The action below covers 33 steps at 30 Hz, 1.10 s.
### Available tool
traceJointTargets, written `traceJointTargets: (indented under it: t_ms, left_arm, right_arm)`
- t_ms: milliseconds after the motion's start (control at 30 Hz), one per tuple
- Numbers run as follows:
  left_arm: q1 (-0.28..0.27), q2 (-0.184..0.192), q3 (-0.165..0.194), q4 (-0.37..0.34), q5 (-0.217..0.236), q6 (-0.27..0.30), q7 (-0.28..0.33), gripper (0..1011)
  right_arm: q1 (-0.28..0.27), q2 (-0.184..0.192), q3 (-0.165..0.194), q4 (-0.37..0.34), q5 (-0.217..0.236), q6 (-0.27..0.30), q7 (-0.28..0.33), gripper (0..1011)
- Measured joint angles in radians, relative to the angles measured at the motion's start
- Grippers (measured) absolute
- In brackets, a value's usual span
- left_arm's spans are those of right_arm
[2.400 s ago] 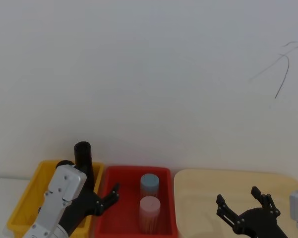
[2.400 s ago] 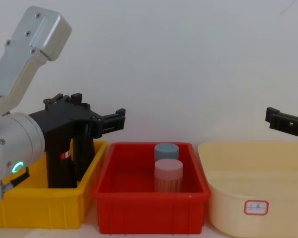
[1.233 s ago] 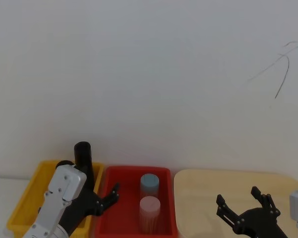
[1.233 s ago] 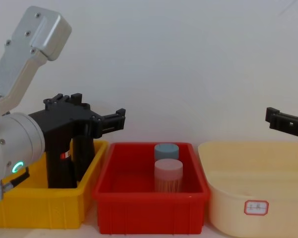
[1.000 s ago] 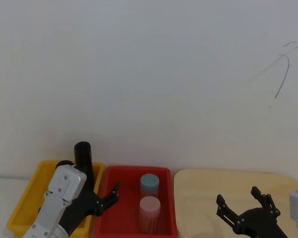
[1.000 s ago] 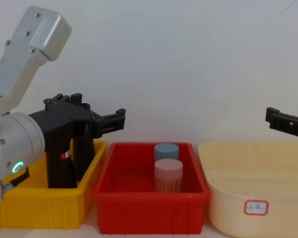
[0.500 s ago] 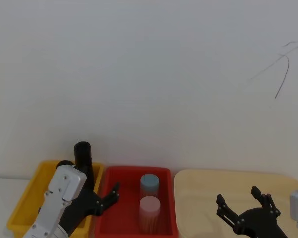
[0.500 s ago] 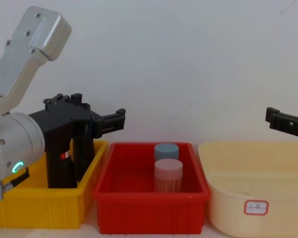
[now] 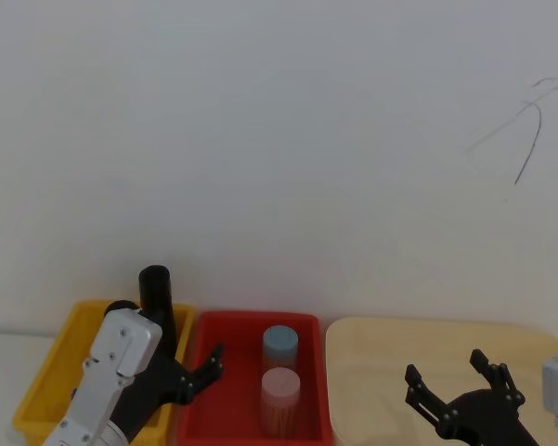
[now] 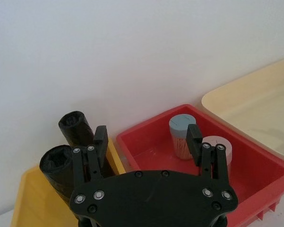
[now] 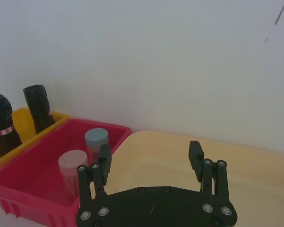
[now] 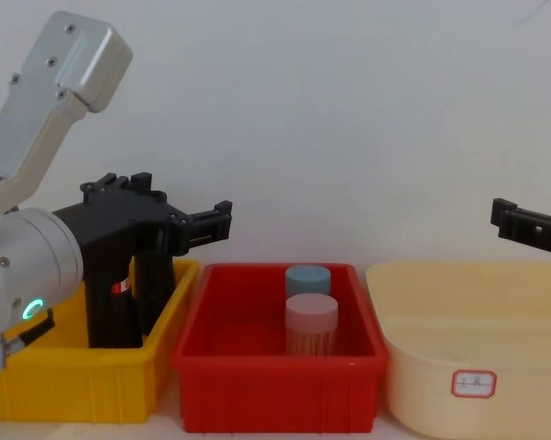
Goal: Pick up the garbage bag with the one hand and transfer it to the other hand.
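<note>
I am seeing the left gripper (image 12: 215, 222) hanging with its jaws spread wide and gripping nothing, above the wall where the yellow bin (image 12: 73, 380) is butting against the red bin (image 12: 275, 394). The garbage bag (image 12: 110, 321) is standing upright in the yellow bin, on the left of the red bin, with its red-and-white label band facing the chest camera. A second black roll (image 12: 156, 293) is standing just beside it, on the side nearer the red bin. In the left wrist view both rolls are lying outside the gap between the fingers, off to the side of one finger, while the other finger is reaching over the red bin near the blue-capped container (image 12: 308, 278) and the pink-capped container (image 12: 312, 321) standing inside it. In the chest view the gripper's black body is overlapping the top of the bag, so I cannot tell whether anything is touching there. The right gripper (image 9: 446, 372) is hovering on the right of the red bin, over the beige tub (image 12: 532, 385), also wide open and empty. Checking against the earlier frames, I am finding no change: both grippers, both rolls and both containers are sitting exactly where they were.
</note>
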Motion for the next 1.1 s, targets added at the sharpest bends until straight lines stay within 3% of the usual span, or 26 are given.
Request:
traceJointTargets:
  t_ms: [500,733,1100]
  left_arm:
    - [0.005,0.008,-0.009,-0.007,0.0,0.008,-0.001,1002]
    - [0.028,0.04,-0.041,-0.035,-0.018,0.031,-0.014,1001]
    - [0.078,0.113,-0.125,-0.075,-0.084,0.087,-0.064,1001]
  right_arm:
    - [0.0,0.0,0.0,0.0,0.0,0.0,0.0,1000]
    - [0.0,0.0,0.0,0.0,0.0,0.0,0.0,1000]
    - [0.0,0.0,0.0,0.0,0.0,0.0,0.0,1000]
